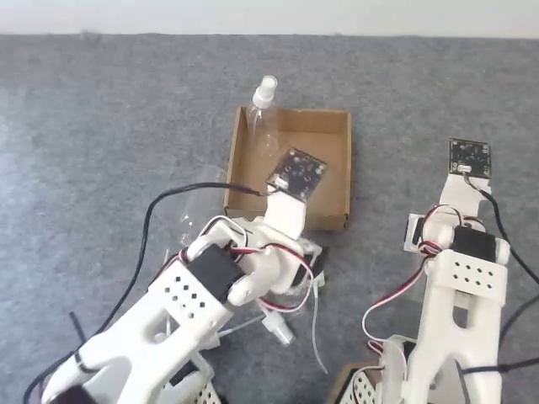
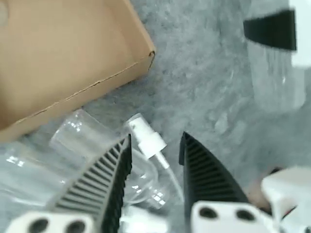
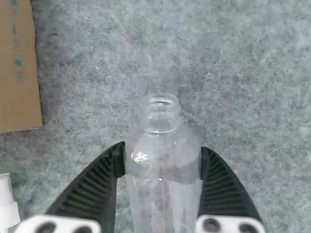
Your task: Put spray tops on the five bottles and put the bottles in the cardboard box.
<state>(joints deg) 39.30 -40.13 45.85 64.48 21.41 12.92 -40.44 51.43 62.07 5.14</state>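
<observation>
Holding: the right gripper is clamped on a clear bottle out on the right arm's side of the cardboard box. The neck is bare and points away from the wrist, presumably offered up for a top.
Hovering: the left gripper has its jaws apart, straddling a loose spray top just outside the box's near wall. (It looks lined up for a pinch and is not closed on anything yet.)
Heap: more clear bottles lie on their sides beside that spray top, close against the box's near wall, within easy reach of the left arm.
Inside the box: one capped bottle leans in the far corner on the left arm's side, its white nozzle poking over the rim. I'd say one of five is done.
Stray part: another spray top lies further out from the box's near wall, under the left arm.
Surface: a grey, felt-like mat runs under and all round the box, and should keep round bottles from rolling.
Room: a pale strip of wall shows beyond the box's far side.
</observation>
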